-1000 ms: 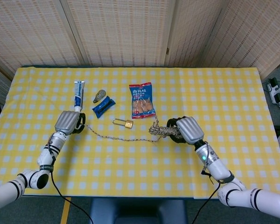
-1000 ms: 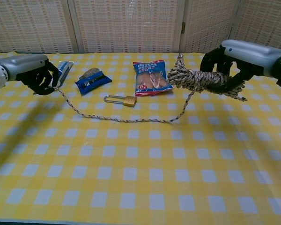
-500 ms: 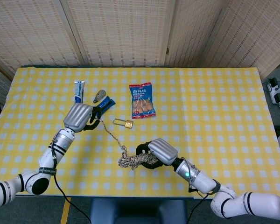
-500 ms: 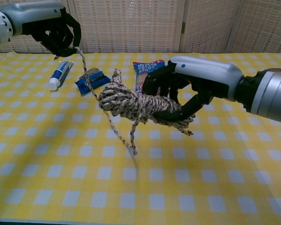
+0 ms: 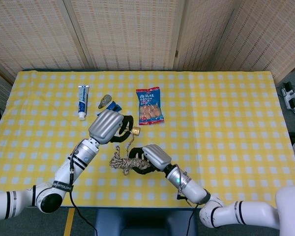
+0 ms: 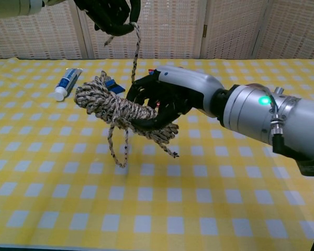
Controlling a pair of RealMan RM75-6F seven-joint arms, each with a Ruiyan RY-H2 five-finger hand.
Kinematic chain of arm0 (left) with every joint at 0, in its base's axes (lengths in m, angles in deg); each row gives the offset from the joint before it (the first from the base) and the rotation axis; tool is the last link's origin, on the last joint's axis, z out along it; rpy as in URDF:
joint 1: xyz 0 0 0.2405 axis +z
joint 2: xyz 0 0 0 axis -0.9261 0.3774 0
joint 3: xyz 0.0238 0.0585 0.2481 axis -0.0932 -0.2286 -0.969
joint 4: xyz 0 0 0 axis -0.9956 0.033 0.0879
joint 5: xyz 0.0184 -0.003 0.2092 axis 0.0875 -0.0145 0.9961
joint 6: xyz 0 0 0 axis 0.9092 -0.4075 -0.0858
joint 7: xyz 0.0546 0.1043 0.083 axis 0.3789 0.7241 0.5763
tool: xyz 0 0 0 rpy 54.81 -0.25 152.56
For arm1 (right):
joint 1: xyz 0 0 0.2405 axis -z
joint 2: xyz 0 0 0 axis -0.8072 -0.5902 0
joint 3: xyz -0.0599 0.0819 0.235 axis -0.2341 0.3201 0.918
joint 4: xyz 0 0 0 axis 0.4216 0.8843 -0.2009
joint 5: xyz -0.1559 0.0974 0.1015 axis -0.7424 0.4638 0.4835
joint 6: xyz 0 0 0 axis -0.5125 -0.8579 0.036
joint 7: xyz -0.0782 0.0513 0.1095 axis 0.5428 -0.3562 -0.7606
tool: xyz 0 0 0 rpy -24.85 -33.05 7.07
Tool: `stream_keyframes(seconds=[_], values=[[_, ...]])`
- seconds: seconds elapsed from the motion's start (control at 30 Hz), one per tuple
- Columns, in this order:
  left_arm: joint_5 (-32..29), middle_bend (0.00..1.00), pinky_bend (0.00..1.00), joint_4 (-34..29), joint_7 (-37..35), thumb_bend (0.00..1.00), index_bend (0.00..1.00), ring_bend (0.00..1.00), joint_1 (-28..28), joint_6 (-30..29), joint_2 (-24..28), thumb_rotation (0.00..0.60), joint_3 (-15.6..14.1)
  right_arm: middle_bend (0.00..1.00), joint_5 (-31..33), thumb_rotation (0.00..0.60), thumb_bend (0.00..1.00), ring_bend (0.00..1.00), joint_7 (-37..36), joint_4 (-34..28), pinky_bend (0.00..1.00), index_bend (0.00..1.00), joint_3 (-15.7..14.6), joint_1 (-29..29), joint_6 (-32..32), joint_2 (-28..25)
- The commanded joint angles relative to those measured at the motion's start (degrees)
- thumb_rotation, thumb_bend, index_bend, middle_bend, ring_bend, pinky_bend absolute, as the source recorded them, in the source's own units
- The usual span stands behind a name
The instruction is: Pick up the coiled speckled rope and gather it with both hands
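One coiled speckled rope [image 6: 112, 107] held clear above table, over its near-middle. My right robot hand [image 6: 159, 102] wrapped round bundle's end; my left robot hand [image 6: 112, 13] pinching free strand high above. Rope looks light, soft, floppy: loose tail dangles, loops likely to slip, so grip belongs round bundle's thick middle. On table [image 5: 226, 123] toward far edge: one toothpaste tube [image 5: 82, 97], one snack packet [image 5: 149, 105], one padlock [image 5: 134, 131], one blue wrapper [image 6: 111, 83] partly hidden.
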Motion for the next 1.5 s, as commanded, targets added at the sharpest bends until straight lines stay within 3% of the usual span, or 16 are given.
stream_keyframes(seconds=[0.03,0.33,0.63,1.0,1.5], values=[[-1.46,0.79,0.68,-0.97,0.49,0.7,0.69,0.73,-1.12,-0.76,-0.73,0.6,-0.28,0.65,1.6,0.6,0.61,0.67,-2.08,3.54,0.57,0.74,2.38,-0.41,-1.94,4.43],[0.23,0.79,0.68,-3.54,-3.63,0.7,0.7,0.73,0.83,-2.73,1.18,0.6,-1.47,0.65,1.91,0.6,0.61,0.68,-7.1,10.68,0.58,0.75,5.43,0.66,-6.44,9.8],[7.69,0.79,0.68,-5.73,-11.8,0.71,0.7,0.73,5.4,-2.69,4.07,0.6,-4.81,0.66,2.37,0.6,0.61,0.69,-13.32,17.37,0.59,0.76,11.12,0.43,-11.23,15.24],[14.07,0.79,0.68,1.01,-19.82,0.72,0.7,0.73,11.06,-2.94,4.53,0.6,-10.89,0.67,0.13,0.6,0.62,0.7,-24.29,19.29,0.61,0.78,14.85,1.93,-14.9,15.7],[6.35,0.79,0.68,14.15,-21.61,0.72,0.71,0.73,11.16,2.95,0.13,0.6,-12.37,0.69,-4.67,0.6,0.62,0.72,-35.3,13.44,0.63,0.81,13.54,5.3,-15.79,9.82]])
